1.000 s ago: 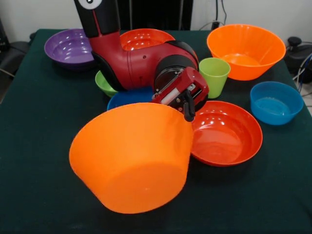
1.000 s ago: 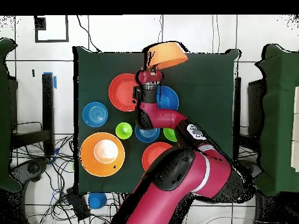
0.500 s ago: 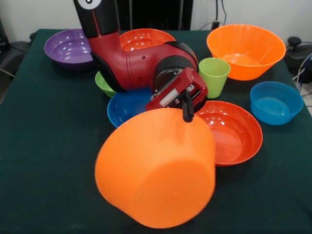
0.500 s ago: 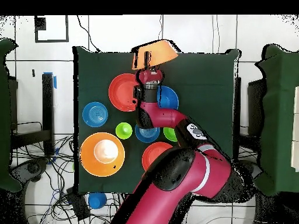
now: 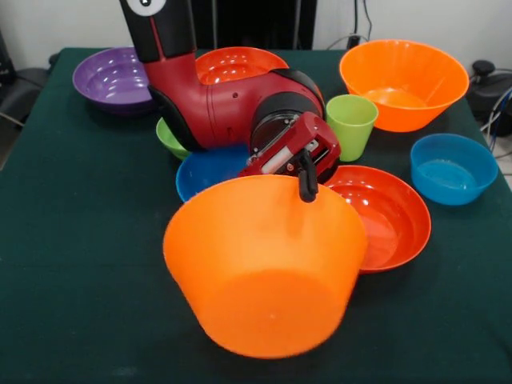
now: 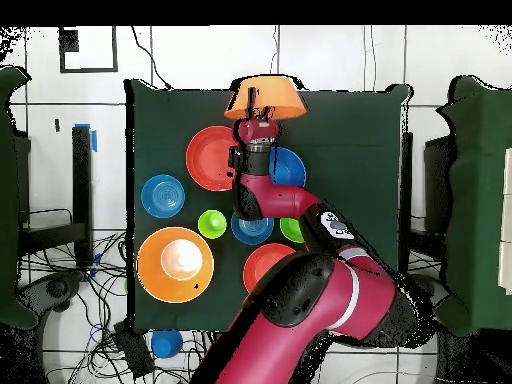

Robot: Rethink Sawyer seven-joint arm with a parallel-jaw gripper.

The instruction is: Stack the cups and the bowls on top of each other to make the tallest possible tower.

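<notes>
Nearest the front camera: a big orange bowl [image 5: 266, 268], held off the table, on its side, rim toward my base. My gripper [image 5: 306, 182] is clamped on its far rim, one black finger [image 5: 307, 178] showing outside the wall. In the overhead view the same bowl [image 6: 265, 98] hangs at the table's [image 5: 72, 240] edge farthest from my base, my gripper [image 6: 257, 121] just beside it.

Behind the held bowl, on the table: a red-orange bowl [image 5: 384, 218] partly hidden by it on the front view's right, and a blue bowl [image 5: 210, 170] on the left, mostly under my wrist.

Further right, a second blue bowl [image 5: 454, 167] stands alone near the table edge.

Middle depth: the green cup [image 5: 352, 126] upright, just beside my arm [image 5: 232, 104]. A small green bowl [image 5: 170, 138] peeks out from behind my arm on the other side.

Far row: the purple bowl [image 5: 114, 78] at the left corner, a second red-orange bowl [image 5: 238, 62] behind my arm, the other big orange bowl [image 5: 404, 82] at the right.

Overhead shows a third blue bowl [image 6: 252, 229] under my arm. No two bowls are nested; no tower stands.
</notes>
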